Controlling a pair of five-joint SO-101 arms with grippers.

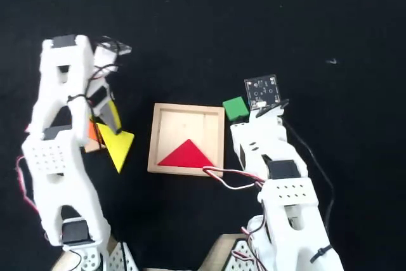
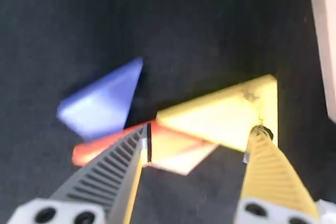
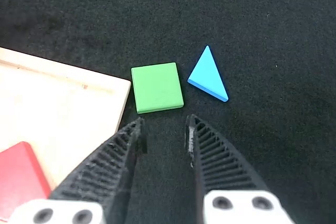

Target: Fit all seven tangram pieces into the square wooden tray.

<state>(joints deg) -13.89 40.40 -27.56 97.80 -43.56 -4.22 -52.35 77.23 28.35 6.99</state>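
The square wooden tray [image 1: 166,118] lies mid-table with a red triangle [image 1: 185,155] in its near part. Left of it a yellow triangle [image 1: 116,144] rests partly on an orange piece [image 1: 93,132]. My left gripper [image 2: 199,135] hangs open just above them, one finger over the yellow triangle [image 2: 226,116] and the other over the orange piece; a dark blue piece [image 2: 102,103] lies beside it. By the tray's far right corner sit a green square [image 3: 157,87] and a light blue triangle [image 3: 209,74]. My right gripper [image 3: 164,132] is open and empty, just short of the green square [image 1: 235,108].
A pale flat piece [image 2: 184,162] lies under the orange piece [image 2: 105,146]. The tray's edge [image 2: 323,40] is close to the yellow triangle. Black cloth covers the table, with bare room at the back and far right. The right arm [image 1: 279,176] stands near the tray's right side.
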